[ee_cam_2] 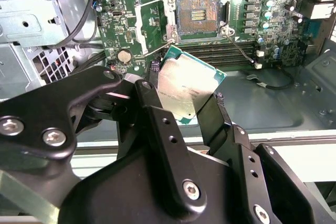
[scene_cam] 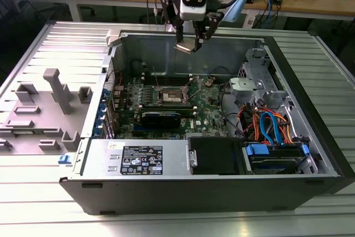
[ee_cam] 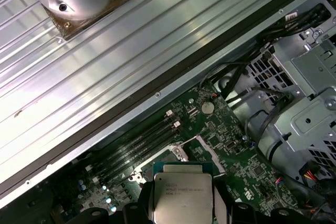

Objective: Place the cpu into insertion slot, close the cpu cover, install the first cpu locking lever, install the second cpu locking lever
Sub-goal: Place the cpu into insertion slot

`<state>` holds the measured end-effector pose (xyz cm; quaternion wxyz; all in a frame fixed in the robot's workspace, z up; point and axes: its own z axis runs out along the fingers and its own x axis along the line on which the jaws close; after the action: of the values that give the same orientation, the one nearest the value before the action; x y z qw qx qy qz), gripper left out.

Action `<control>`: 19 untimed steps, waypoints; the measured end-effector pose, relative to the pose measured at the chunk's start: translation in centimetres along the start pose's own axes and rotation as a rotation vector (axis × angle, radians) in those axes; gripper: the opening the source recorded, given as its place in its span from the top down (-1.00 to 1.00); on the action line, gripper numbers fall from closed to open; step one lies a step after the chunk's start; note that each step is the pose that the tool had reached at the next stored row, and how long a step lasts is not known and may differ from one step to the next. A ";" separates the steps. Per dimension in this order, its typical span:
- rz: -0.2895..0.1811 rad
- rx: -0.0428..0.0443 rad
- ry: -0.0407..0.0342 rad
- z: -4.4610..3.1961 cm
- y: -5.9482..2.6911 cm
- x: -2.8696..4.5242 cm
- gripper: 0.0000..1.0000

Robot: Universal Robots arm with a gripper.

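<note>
Holding the chip (ee_cam_2: 186, 87) in the gripper (ee_cam_2: 184, 95), black fingers (ee_cam_2: 153, 103) closed just onto two opposite edges of the chip. Metal top facing the camera in the first wrist view. In the exterior view, hanging up in the air above the open computer case (scene_cam: 155, 54), near its far wall, slightly tilted. Not yet in the socket (ee_cam_2: 198, 17): bare and uncovered on the green board (ee_cam_2: 126, 30), well apart from the chip.
</note>
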<state>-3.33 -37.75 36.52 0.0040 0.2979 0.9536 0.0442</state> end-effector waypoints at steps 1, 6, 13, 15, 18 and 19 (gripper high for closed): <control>0.002 -0.0001 -0.0002 0.00 0.00 0.00 -0.09; 0.047 -0.0009 -0.0041 0.03 0.00 0.00 -0.09; 0.082 -0.0015 -0.0071 0.05 -0.01 0.01 -0.09; 0.083 -0.0015 -0.0072 0.05 -0.01 0.01 -0.09; 0.083 -0.0016 -0.0073 0.05 -0.01 0.01 -0.09; 0.083 -0.0016 -0.0073 0.05 -0.01 0.01 -0.09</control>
<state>-3.34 -37.75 36.47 0.0059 0.3374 0.9403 0.0440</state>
